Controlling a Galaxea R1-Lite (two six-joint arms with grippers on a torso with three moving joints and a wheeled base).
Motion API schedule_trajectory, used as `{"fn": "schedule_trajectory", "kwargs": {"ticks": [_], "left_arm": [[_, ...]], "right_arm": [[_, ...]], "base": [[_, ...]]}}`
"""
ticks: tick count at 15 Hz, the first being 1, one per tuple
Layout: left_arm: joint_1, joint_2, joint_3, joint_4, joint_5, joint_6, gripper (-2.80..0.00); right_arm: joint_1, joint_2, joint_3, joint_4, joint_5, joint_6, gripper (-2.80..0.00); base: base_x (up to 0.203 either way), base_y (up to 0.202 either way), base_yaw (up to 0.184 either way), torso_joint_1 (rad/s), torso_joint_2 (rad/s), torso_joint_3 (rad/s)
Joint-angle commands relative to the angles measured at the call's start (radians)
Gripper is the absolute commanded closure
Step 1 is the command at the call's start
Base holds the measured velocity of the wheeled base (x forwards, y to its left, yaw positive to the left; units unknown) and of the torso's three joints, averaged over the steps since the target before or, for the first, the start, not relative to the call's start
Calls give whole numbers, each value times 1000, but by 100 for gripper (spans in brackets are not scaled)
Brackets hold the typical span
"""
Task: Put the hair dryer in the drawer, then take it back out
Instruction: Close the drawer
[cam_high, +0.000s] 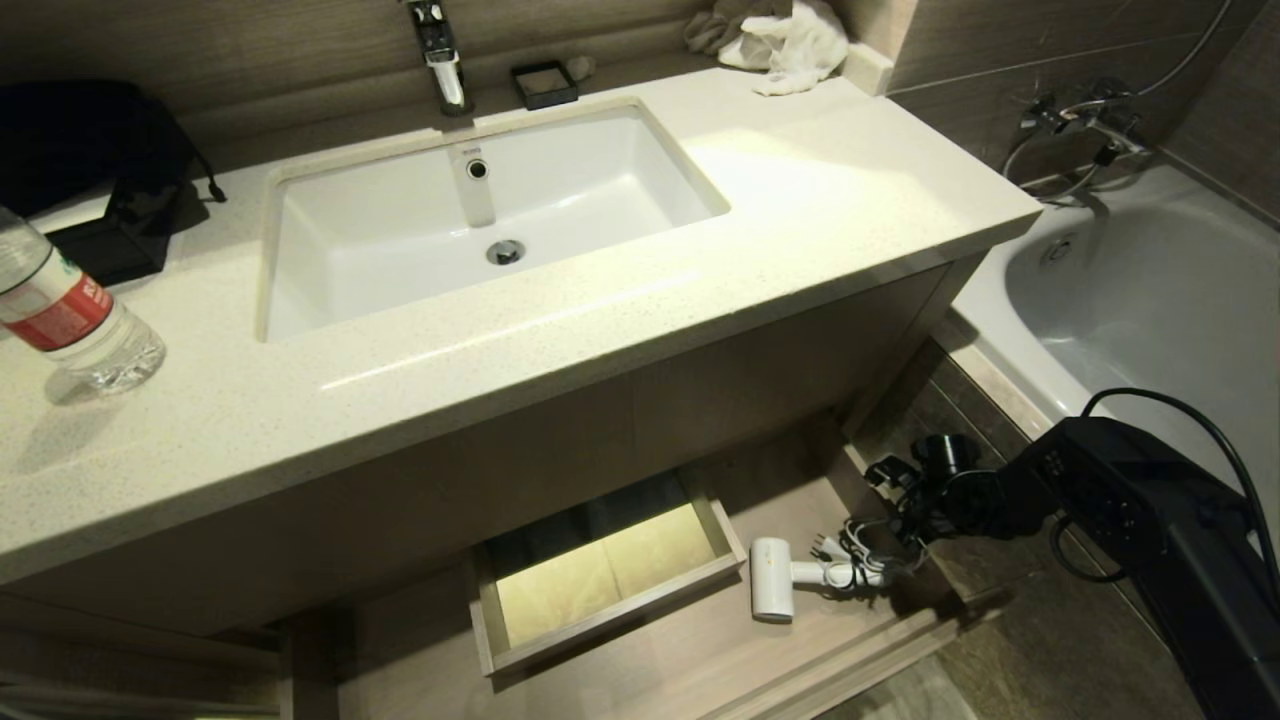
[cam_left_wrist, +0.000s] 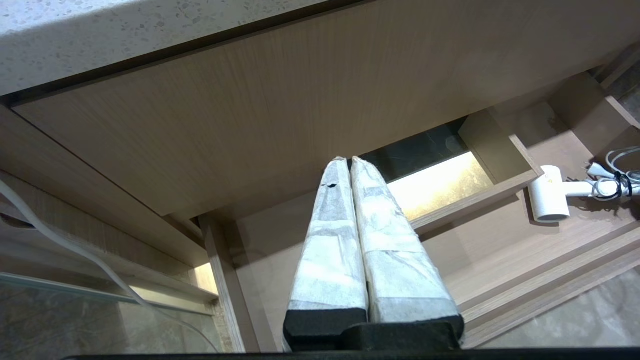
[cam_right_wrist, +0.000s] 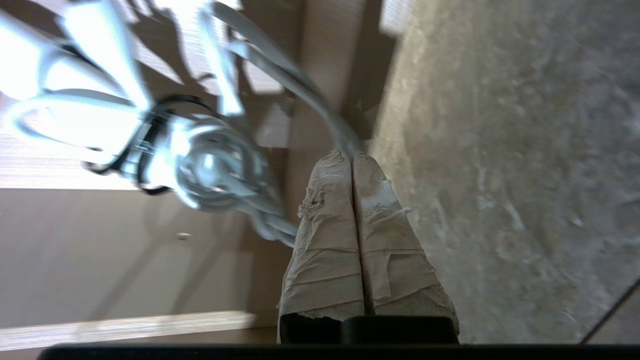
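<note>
step: looked like the changeover between the two halves. The dryer (cam_high: 772, 578) lay on the floor of the open drawer (cam_high: 800, 650), so "put it in" read as done and "take it out" hadn't really started.

right end effector (cam_high: 893, 560): down in the drawer at the cord end of the dryer, taped fingers (cam_right_wrist: 330, 235) pressed together. In the right wrist view a strand of the cord (cam_right_wrist: 215, 165) ran right up to the tips. Couldn't tell if it was pinched between them or just lying against them.

dryer: on its side, white head pointing away from the end effector, handle and bundled cord toward it. The boxed cutout (cam_high: 610, 570) sat just past the dryer's head on the far side.

left end effector (cam_left_wrist: 350, 165): parked off to the side under the desk (cam_high: 820, 190) edge, fingers pressed together, holding nothing, well apart from the dryer.

next move: my guess is it needs to spread the fingers, shift from the cord onto the handle and close there.

risk: lifting by the cord would probably leave the dryer swinging, or the bundle pulling loose.
</note>
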Motion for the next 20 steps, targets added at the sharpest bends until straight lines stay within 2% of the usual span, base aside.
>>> {"fn": "schedule_trajectory", "kwargs": {"ticks": [1, 5, 13, 20], "left_arm": [[0, 0, 0, 0, 0, 0, 0], [0, 0, 0, 0, 0, 0, 0], [0, 0, 0, 0, 0, 0, 0], [0, 0, 0, 0, 0, 0, 0]], "right_arm": [[22, -18, 8, 11, 7, 17, 0], [27, -39, 4, 41, 30, 11, 0], [-49, -60, 56, 42, 21, -39, 0], [-86, -24, 65, 41, 18, -43, 0]], "base": [[0, 0, 0, 0, 0, 0], [0, 0, 0, 0, 0, 0], [0, 0, 0, 0, 0, 0], [0, 0, 0, 0, 0, 0]]}}
